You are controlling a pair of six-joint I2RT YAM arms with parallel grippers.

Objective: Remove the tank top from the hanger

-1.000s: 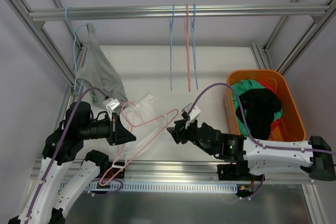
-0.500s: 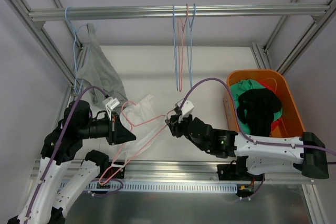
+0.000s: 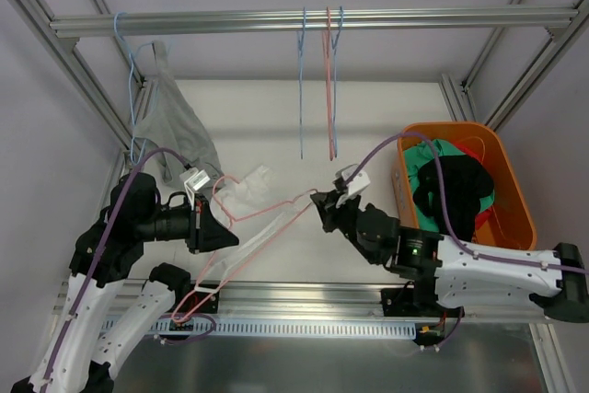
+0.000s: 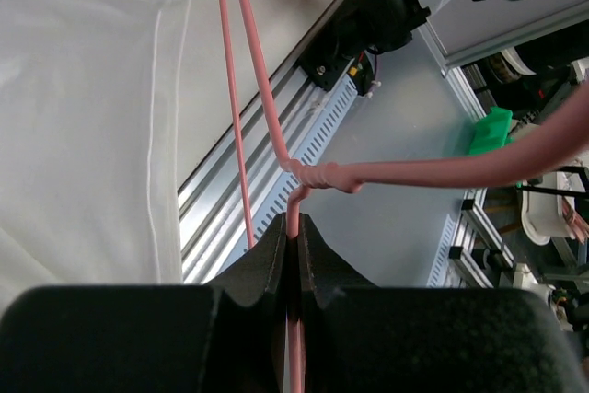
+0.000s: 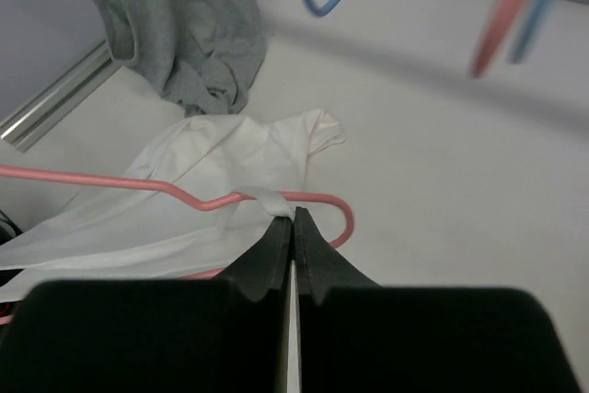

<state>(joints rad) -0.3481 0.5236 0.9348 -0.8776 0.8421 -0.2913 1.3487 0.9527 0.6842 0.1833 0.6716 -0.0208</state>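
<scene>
At the upper left of the top view, a grey shirt (image 3: 179, 126) hangs from the rail (image 3: 230, 22). It is not part of this job.

Just below it, the left gripper (image 3: 228, 236) is squeezed tight on the pink hanger (image 3: 267, 211). It pinches the thin wire right by the twist. I think it holds there to keep the hanger from sliding when the cloth gets pulled.

The white tank top (image 3: 247, 192) is on the hanger, in the middle left of the frame, between the two grippers. It is not off yet.

Next comes the right gripper (image 3: 324, 204). It is pinched closed on a bit of white strap, right where the strap goes over the hanger's round end. That looks like a good spot to tug the strap off the end.

At the far right sits an orange bin (image 3: 451, 126) with other clothes inside.
</scene>
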